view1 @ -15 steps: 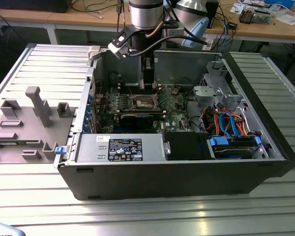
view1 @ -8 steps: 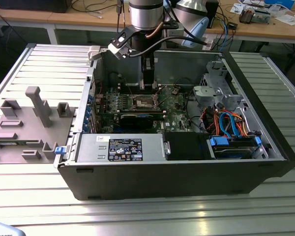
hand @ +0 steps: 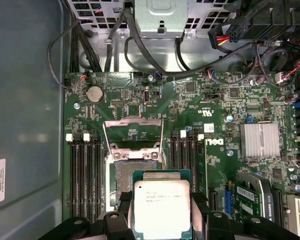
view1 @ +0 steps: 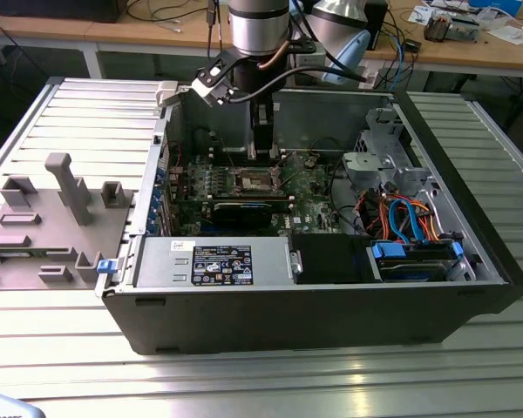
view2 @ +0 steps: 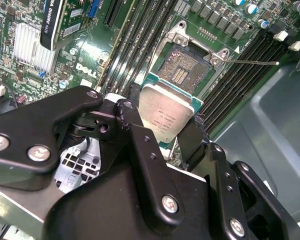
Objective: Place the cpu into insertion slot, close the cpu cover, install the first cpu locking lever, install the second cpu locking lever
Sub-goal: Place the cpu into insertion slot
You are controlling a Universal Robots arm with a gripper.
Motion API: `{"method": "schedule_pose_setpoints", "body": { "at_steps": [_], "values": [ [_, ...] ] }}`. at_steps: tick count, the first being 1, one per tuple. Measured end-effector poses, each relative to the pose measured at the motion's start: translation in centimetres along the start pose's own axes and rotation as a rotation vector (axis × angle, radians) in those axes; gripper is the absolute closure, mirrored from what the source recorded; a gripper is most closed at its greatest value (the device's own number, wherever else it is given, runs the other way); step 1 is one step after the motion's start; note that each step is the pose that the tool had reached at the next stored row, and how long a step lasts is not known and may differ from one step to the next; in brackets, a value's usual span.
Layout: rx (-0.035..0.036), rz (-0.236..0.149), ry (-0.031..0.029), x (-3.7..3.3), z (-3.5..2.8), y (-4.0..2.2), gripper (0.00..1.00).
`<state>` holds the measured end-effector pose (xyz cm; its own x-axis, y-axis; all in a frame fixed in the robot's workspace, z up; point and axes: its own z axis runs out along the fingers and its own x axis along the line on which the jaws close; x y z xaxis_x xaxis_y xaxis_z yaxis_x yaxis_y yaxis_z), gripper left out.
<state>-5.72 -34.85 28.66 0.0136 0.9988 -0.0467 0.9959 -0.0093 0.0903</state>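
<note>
The black, matte tool (hand: 162, 216) is clamped on the cpu (hand: 162, 204), with one angular finger (hand: 124, 212) pressed against each of two opposite edges. The cpu is a flat square with a brushed silver-grey metal lid on a thin green rim. In both wrist views it sits level between the fingers, just short of the insertion slot (hand: 132, 179) and covering that slot's near edge. The second wrist view shows the same grip (view2: 165, 127) on the cpu (view2: 165, 111), with the slot (view2: 182, 70) apart from it as a dark, finely grained square inside a silver frame.

The cpu cover (hand: 134, 146), a thin silver plate with a square window, stands swung open beyond the slot. Long, narrow black memory slots (hand: 87, 170) run along both sides of the socket on the glossy green motherboard (hand: 215, 100). A round coin battery (hand: 94, 93) and a ribbed aluminium heat sink (hand: 260, 140) also sit on the board.

In the upper middle of the exterior view, the tool (view1: 263, 148) reaches down into an open dark sheet-metal computer case (view1: 314, 318). The case lies on a ribbed aluminium bench (view1: 244, 383). A grey moulded fixture (view1: 61, 187) sits at the exterior view's left.
</note>
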Motion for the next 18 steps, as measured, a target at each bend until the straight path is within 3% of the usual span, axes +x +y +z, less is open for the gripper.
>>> {"method": "schedule_pose_setpoints", "body": {
  "at_steps": [18],
  "values": [
    [0.0, 0.0, 0.0, 0.02, 0.35, -0.05, 0.45]
  ]
}}
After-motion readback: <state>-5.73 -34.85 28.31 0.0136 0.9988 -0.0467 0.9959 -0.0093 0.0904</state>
